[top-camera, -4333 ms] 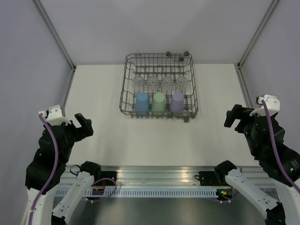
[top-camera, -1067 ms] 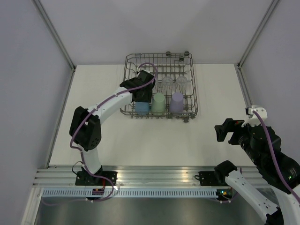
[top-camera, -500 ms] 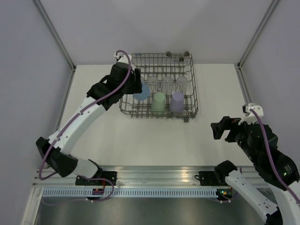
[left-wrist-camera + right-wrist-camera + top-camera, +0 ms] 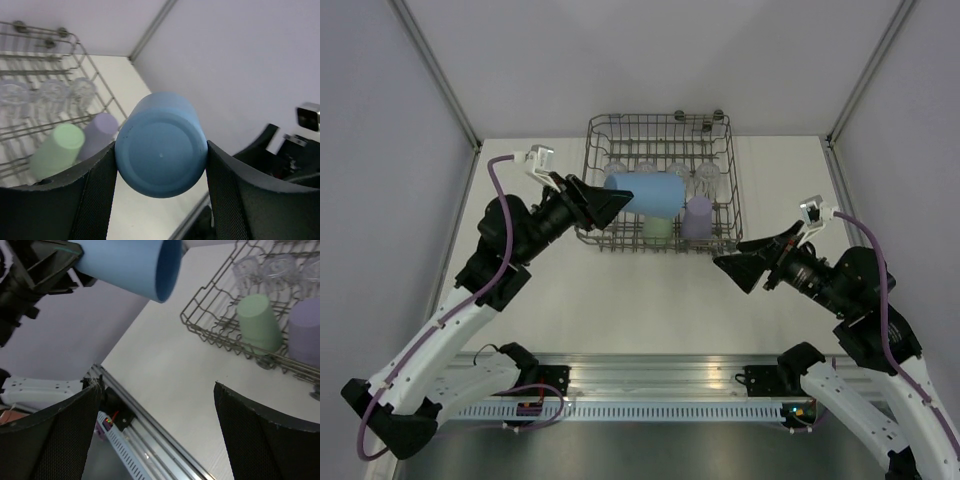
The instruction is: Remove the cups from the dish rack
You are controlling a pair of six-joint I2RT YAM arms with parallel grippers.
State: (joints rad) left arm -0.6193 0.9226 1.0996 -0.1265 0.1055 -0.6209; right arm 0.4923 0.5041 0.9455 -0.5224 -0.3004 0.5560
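Observation:
A blue cup [image 4: 652, 193] hangs sideways in the air over the front left of the dish rack [image 4: 660, 120], with my left gripper [image 4: 610, 203] shut on its base end. In the left wrist view the cup's bottom [image 4: 161, 145] fills the gap between both fingers. A green cup [image 4: 658, 227] and a lilac cup [image 4: 698, 215] stand upside down in the rack's front row, with clear glasses [image 4: 708, 177] behind them. My right gripper [image 4: 738, 266] stands open and empty above the table, right of the rack, pointing left. Its wrist view shows the blue cup's open mouth [image 4: 167, 267].
The white table [image 4: 620, 290] lies in front of the rack, with the metal base rail [image 4: 650, 375] at its near edge. Grey walls close in the left, right and back sides.
My left gripper has lifted the blue cup out of the rack and tipped it sideways. My right gripper has swung in to face left toward the cup.

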